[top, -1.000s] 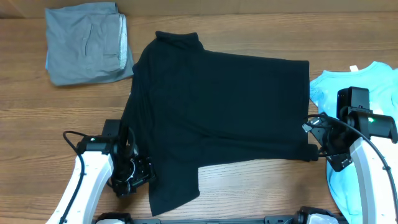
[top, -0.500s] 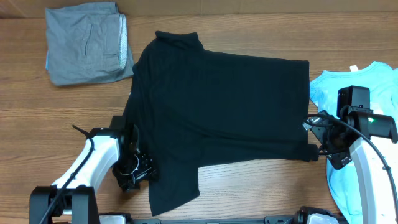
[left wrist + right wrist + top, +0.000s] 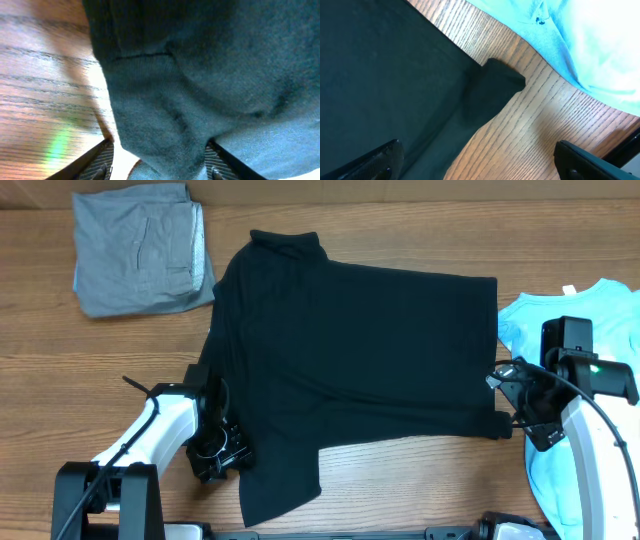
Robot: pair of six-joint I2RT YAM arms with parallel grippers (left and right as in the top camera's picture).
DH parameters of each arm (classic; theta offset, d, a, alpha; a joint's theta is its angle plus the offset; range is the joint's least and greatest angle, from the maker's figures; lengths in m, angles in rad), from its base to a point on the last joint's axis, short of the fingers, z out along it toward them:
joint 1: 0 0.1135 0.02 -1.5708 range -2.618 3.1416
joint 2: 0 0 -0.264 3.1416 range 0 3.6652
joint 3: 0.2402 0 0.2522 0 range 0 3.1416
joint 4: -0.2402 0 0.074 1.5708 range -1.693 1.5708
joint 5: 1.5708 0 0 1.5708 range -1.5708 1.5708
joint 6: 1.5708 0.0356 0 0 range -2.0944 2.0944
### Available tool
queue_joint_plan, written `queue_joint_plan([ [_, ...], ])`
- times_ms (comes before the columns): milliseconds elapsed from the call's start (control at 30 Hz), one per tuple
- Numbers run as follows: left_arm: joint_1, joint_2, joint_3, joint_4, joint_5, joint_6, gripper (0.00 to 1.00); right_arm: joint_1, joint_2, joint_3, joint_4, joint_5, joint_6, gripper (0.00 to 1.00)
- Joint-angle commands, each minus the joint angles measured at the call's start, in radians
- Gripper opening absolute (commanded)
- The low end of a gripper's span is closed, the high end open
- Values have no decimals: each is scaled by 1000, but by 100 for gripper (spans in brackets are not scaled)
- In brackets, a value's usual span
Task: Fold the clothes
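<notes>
A black shirt [image 3: 350, 360] lies spread across the middle of the wooden table. My left gripper [image 3: 222, 455] sits at its lower left edge; in the left wrist view its open jaws [image 3: 159, 162] straddle a bunched fold of the dark cloth [image 3: 200, 90]. My right gripper [image 3: 512, 405] is at the shirt's lower right corner. In the right wrist view its jaws [image 3: 475, 160] are wide open over bare wood, with the shirt's corner [image 3: 492, 82] just ahead. A light blue shirt [image 3: 590, 330] lies at the right, also in the right wrist view [image 3: 590, 40].
A folded grey garment [image 3: 140, 250] lies at the far left of the table. The table's front edge runs just below both arm bases.
My left arm has drawn in a little toward the shirt's lower left edge. The right arm and the shirt have hardly moved.
</notes>
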Motion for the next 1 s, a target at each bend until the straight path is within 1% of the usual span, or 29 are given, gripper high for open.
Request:
queue_joint_plan([
  [0, -8, 5, -5, 12, -29, -21, 52, 0, 15, 0, 1, 13, -3, 100],
  [100, -9, 6, -11, 32, -25, -21, 41, 0, 24, 0, 1, 13, -3, 100],
  [133, -9, 6, -21, 46, -12, -20, 29, 0, 29, 0, 1, 13, -3, 100],
  [167, -9, 6, -26, 52, -5, -20, 22, 0, 31, 0, 0, 13, -3, 100],
  [233, -9, 6, -35, 56, 2, -20, 8, 0, 35, 0, -3, 13, -3, 100],
  [267, -9, 6, -40, 57, 2, -21, 4, 0, 36, 0, -4, 12, -3, 100],
  [467, -9, 5, -41, 34, 13, -20, 4, 0, 50, 0, -8, 9, -2, 100],
  [700, -9, 5, -11, -39, 13, -20, 4, 0, 79, -18, -19, -33, -2, 100],
  [867, -9, 5, -10, -37, 11, -19, 4, 0, 80, -123, 24, -102, 4, 98],
  [967, -9, 5, -10, -35, 11, -1, 4, 0, 80, -208, 97, -159, 3, 95],
])
